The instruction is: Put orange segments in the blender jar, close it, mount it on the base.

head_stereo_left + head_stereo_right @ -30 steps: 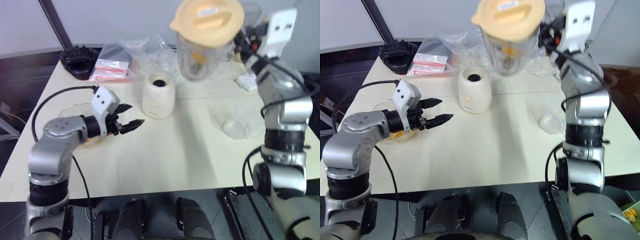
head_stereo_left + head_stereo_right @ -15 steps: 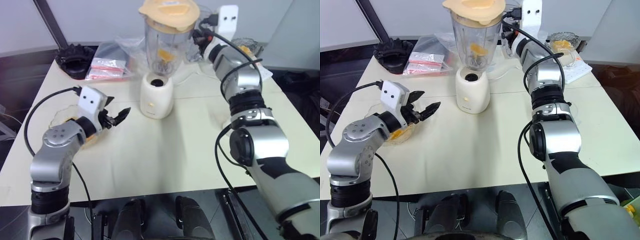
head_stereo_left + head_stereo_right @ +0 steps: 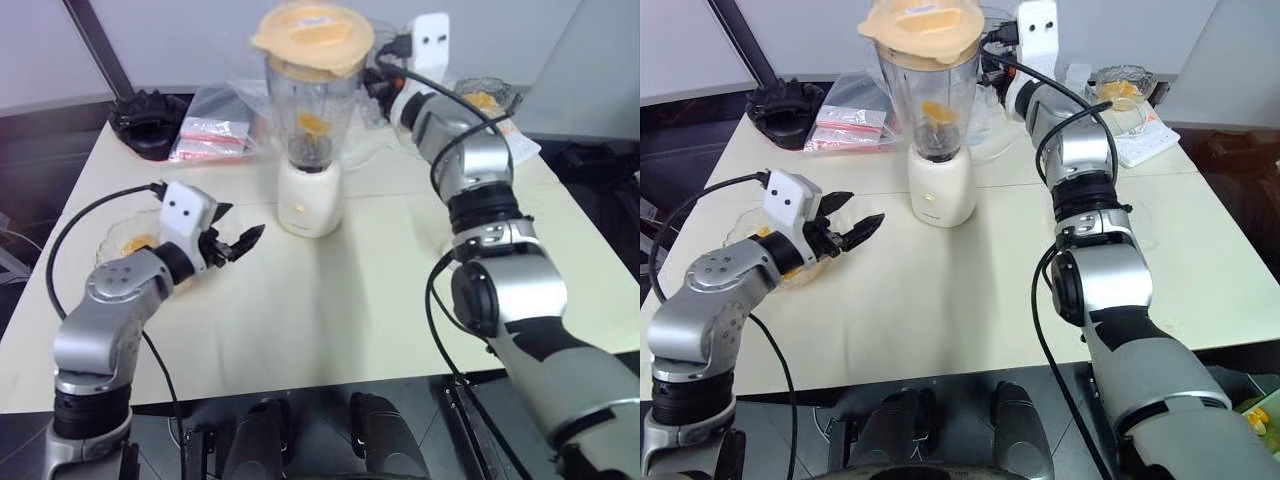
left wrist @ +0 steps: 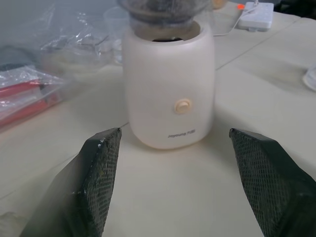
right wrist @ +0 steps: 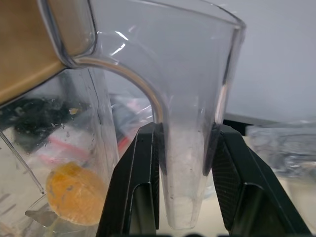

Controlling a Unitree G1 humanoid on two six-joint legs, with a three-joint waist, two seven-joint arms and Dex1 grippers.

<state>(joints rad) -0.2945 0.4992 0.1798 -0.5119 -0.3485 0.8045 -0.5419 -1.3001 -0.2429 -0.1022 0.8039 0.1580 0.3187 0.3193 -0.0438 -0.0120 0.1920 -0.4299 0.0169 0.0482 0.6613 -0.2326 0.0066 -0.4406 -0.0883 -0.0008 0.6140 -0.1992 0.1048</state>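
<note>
**Jar carried over the base**

Since a second ago the right gripper [image 5: 183, 197] has swung the blender jar [image 3: 310, 105] left from mid-air to just above the cream base [image 3: 307, 198]. It clamps the jar's handle [image 5: 190, 163], keeping it upright; an orange segment [image 5: 74, 200] lies by the blade. The left gripper [image 4: 181, 182] waits empty, jaws spread, near the base.

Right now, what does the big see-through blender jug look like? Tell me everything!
The blender jar is a tall, clear plastic jug standing upright right over the cream base; it is not yet seated. A pale-orange lid covers its top. Inside, near the bottom, sits an orange segment by the small metal blade. The right gripper clamps its clear side handle between both black fingers.
</note>
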